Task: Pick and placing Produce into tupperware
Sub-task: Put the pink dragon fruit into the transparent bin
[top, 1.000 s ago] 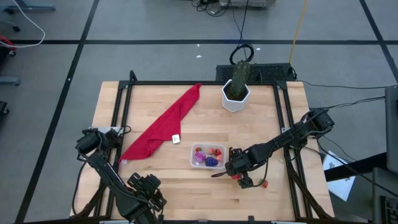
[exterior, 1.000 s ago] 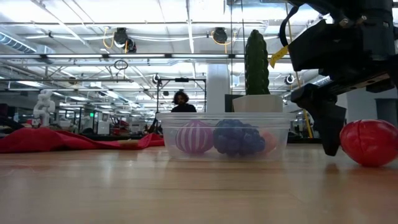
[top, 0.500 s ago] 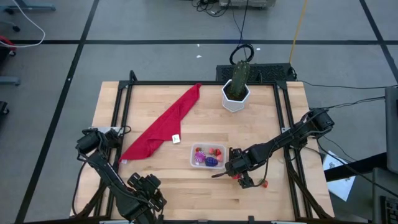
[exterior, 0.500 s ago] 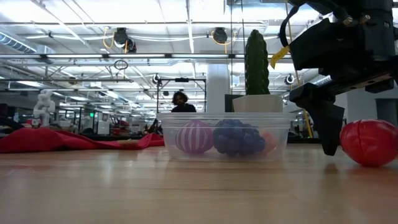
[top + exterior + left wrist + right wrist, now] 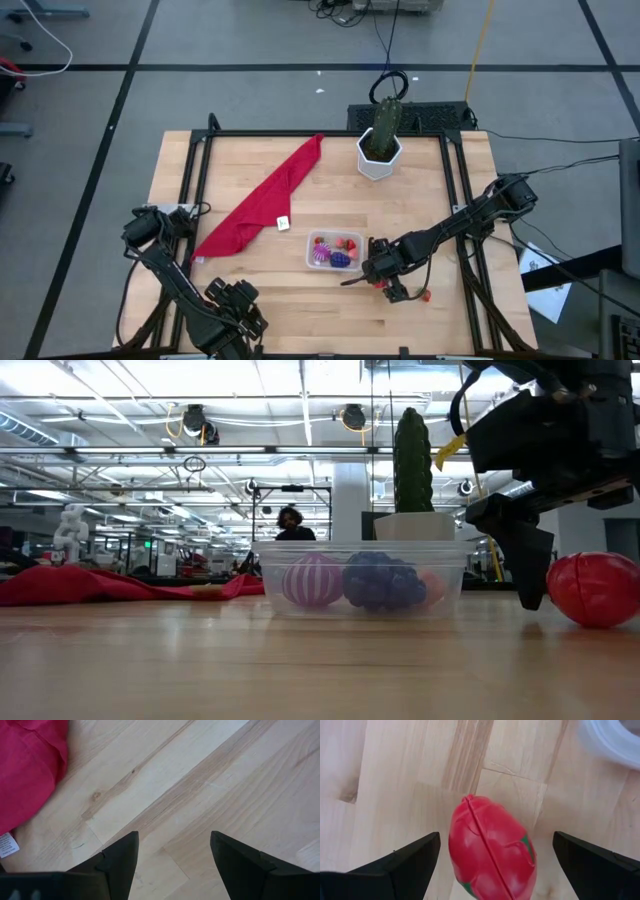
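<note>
A wooden table (image 5: pixel 420 190) in a big open workshop. My right gripper (image 5: pixel 492 857) hangs low at the near right, fingers spread wide on either side of a red toy fruit (image 5: pixel 492 850) lying on the wood, gripping nothing; I judge that straddle is set for a clean pinch. Just left of it sits the tupperware (image 5: pixel 334 251), already holding pink, purple and red produce (image 5: pixel 360 581), close enough for a short carry. My left gripper (image 5: pixel 172 855) waits open and empty at the near left edge, beside the red cloth (image 5: pixel 262 200). A potted cactus (image 5: pixel 381 138) stands far back, clear of the work.
</note>
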Controlling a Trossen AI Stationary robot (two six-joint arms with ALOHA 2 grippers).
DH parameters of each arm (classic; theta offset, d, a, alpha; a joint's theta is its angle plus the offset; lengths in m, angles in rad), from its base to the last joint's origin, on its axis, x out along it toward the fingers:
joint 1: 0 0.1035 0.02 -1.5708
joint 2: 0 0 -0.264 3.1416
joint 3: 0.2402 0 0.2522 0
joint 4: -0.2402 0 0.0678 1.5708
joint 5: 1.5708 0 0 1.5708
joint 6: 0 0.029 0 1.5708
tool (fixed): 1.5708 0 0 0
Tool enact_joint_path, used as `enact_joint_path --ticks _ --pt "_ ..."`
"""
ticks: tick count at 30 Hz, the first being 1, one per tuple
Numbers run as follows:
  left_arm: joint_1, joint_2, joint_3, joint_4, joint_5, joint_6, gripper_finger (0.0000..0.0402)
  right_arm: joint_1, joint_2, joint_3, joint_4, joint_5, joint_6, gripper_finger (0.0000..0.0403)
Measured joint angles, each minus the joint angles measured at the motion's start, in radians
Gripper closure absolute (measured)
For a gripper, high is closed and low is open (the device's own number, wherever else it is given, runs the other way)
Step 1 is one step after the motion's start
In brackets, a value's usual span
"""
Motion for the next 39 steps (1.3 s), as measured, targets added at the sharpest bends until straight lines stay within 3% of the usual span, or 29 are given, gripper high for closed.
enact_joint_path --ticks 39 --pt "0.0 0.0 0.0 0.006 0.003 -0.001 0.0148 -0.025 -0.001 -0.045 0.03 0.021 -0.04 0.0033"
